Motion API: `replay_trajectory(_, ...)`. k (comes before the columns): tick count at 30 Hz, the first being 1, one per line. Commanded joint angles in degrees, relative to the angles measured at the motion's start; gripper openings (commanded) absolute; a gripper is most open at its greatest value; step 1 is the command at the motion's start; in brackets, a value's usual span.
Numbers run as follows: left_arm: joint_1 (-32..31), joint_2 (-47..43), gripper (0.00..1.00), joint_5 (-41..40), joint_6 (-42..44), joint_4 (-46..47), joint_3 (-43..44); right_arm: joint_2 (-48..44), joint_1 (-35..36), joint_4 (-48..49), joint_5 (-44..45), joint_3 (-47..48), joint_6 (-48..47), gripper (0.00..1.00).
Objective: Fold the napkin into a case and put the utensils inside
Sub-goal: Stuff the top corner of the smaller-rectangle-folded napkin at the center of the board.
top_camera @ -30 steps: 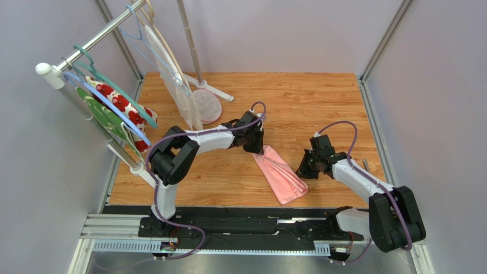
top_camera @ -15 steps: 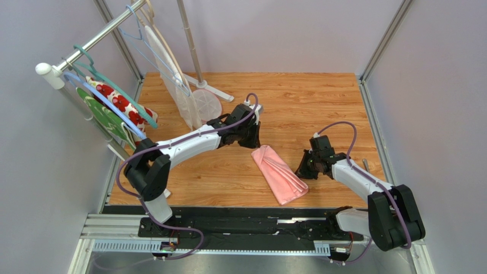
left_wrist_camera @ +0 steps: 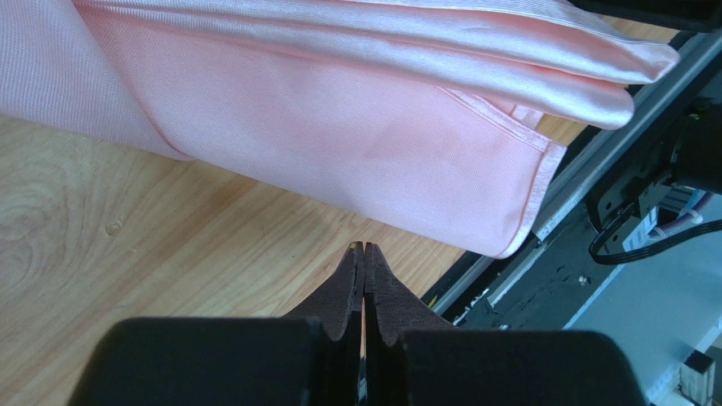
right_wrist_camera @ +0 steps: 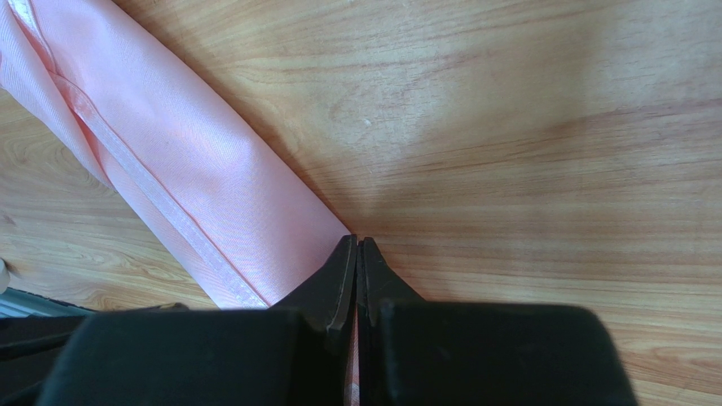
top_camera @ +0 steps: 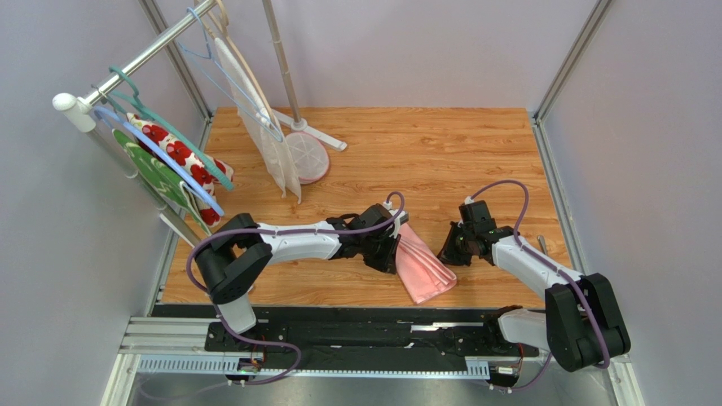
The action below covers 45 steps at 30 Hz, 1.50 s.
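The pink napkin (top_camera: 424,269) lies on the wooden table as a narrow folded strip with loose layers along one side (left_wrist_camera: 339,127) (right_wrist_camera: 195,161). My left gripper (top_camera: 394,258) (left_wrist_camera: 364,246) is shut and empty, low over bare wood just beside the strip's left long edge. On the opposite long edge my right gripper (top_camera: 444,252) (right_wrist_camera: 357,240) is shut, its tips right at the cloth's border. I see no cloth pinched between them. A small grey piece (top_camera: 541,242) lies near the table's right edge; I cannot tell what it is. No utensils show clearly.
A clothes rack (top_camera: 127,72) stands at the left with hangers, a green cloth (top_camera: 152,173) and a red-flowered cloth (top_camera: 182,156). A white mesh piece (top_camera: 263,127) hangs by the round stand base (top_camera: 307,156). The black rail (top_camera: 356,334) runs along the near edge.
My left arm swung from the napkin's far end down to its left side, and its gripper closed to shut. The napkin stayed in place. The right arm stayed put.
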Motion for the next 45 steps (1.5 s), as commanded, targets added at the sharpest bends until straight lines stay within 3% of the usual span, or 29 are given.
replay_trajectory(1, -0.5, 2.6, 0.00, 0.0, -1.5, 3.8, 2.2, -0.8, 0.2, 1.3, -0.5, 0.2, 0.2, 0.02)
replay_trajectory(11, -0.5, 6.2, 0.00, -0.3, -2.0, 5.0, 3.0, -2.2, 2.1, 1.6, -0.8, -0.6, 2.1, 0.02)
replay_trajectory(32, -1.4, 8.9, 0.00, 0.4, -2.8, 5.0, 2.8, -3.4, 12.6, 5.3, 2.4, -3.1, 12.9, 0.01)
replay_trajectory(38, -1.5, 4.3, 0.00, 3.0, -1.0, -0.5, 3.3, -4.1, 12.9, 4.9, 4.8, -3.5, 12.8, 0.01)
replay_trajectory(41, -1.5, 0.9, 0.08, 5.4, -0.8, -3.0, 4.0, -3.9, 12.9, 4.3, 5.0, -3.2, 12.2, 0.01)
replay_trajectory(45, -1.5, -0.7, 0.05, 9.0, -3.0, -3.5, 4.5, -3.6, 12.9, 4.2, 5.4, -3.0, 11.6, 0.01)
